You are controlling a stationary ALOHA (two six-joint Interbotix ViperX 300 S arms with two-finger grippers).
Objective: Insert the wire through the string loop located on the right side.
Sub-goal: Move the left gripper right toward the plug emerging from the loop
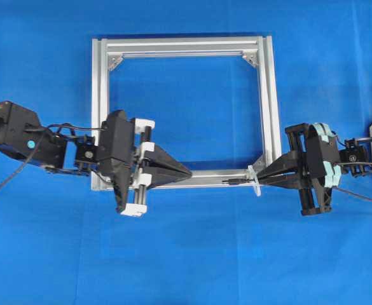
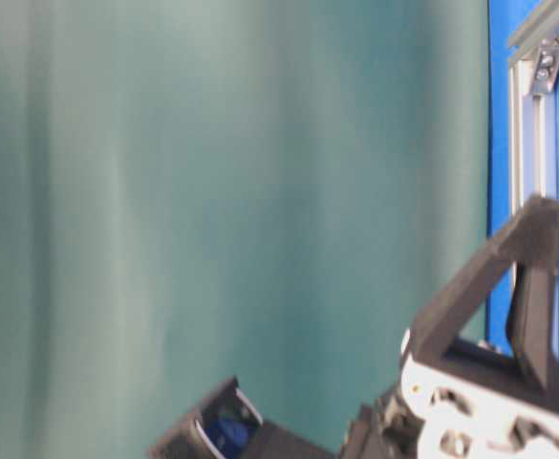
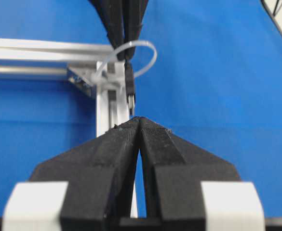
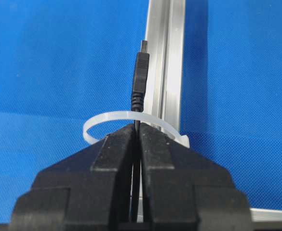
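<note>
Your right hand (image 1: 265,176) sits at the near right corner of the silver frame (image 1: 103,95), its fingers (image 4: 116,159) pressed together on the wire (image 4: 140,79). In the right wrist view you can see the plug end sticking out past the fingertips, already through the white string loop (image 4: 100,120), which arcs across just in front of the hand. The plug lies along the near rail of the frame and points left, toward your other hand. From overhead, the same short black tip (image 1: 232,182) shows on the near rail just left of the loop (image 1: 255,181).

Your left hand (image 1: 189,173) hovers over the near rail, left of the plug, with its fingers (image 3: 119,144) shut together and nothing between them. In the left wrist view its tips point straight at the plug (image 3: 129,89), close to it but apart; the loop (image 3: 148,55) rings the wire just behind the plug, with your right hand (image 3: 125,45) beyond it.

The frame lies flat on the blue table (image 1: 186,260). The table-level view is mostly blocked by a blurred green surface, so it probably adds only a glimpse of the left hand (image 2: 527,287) and one frame rail (image 2: 532,124).
</note>
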